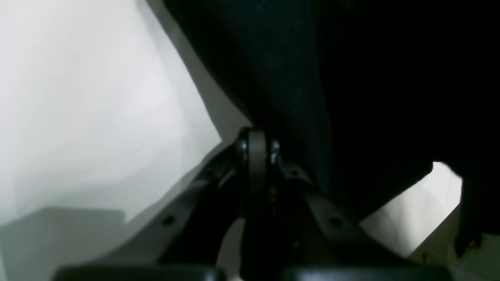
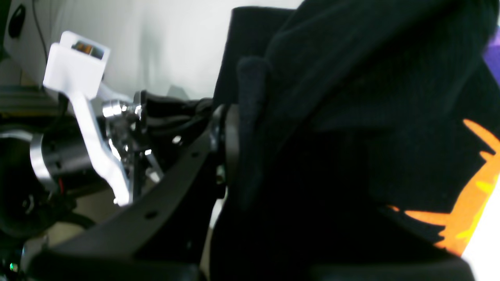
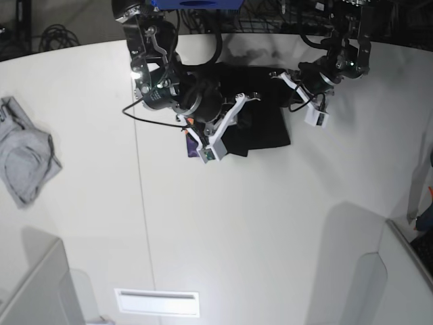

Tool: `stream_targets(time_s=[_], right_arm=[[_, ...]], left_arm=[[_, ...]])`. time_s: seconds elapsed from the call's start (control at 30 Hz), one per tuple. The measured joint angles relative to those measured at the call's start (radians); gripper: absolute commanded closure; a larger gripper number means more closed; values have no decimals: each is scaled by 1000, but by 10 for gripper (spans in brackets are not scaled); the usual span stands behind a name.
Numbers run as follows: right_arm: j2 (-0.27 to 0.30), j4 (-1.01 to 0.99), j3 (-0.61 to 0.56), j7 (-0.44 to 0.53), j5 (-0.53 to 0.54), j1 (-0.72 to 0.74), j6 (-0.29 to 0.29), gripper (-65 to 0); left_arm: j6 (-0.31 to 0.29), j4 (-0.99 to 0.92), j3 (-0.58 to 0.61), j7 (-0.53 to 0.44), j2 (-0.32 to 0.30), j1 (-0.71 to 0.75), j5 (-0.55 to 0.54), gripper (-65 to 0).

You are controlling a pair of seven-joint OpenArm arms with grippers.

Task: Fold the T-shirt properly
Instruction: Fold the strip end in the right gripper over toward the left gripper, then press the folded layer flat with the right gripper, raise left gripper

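Overhead, the T-shirt [image 3: 260,125] lies bunched at the far edge of the white table [image 3: 270,230], stretched between the two arms. Right gripper [image 2: 230,144] is pinched on a thick roll of soft black cotton beside the orange print [image 2: 465,210]; left gripper [image 1: 256,150] is likewise clamped on the matte dark hem.

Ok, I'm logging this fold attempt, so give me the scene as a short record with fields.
shirt: black T-shirt bunched at the table's far edge
print: orange, partly showing
left gripper: shut on T-shirt
right gripper: shut on T-shirt
other item: grey garment, far off, untouched
fold: not finished
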Motion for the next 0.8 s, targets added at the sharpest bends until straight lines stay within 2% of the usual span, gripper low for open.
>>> stream_targets(time_s=[0.23, 0.33, 0.5, 0.73, 0.8], right_arm=[[-1, -63, -14, 34, 4, 18, 0, 0], [-1, -93, -45, 45, 52, 33, 0, 0], [3, -113, -43, 50, 41, 47, -1, 0], [-1, -130, -43, 97, 49, 47, -1, 0], [0, -159, -44, 92, 48, 51, -1, 0]], left_arm=[[0, 0, 1, 0, -1, 0, 0, 0], [0, 0, 0, 0, -1, 0, 0, 0], [5, 32, -10, 20, -4, 10, 14, 0], [18, 109, -16, 39, -45, 62, 29, 0], [10, 129, -56, 34, -49, 86, 18, 0]])
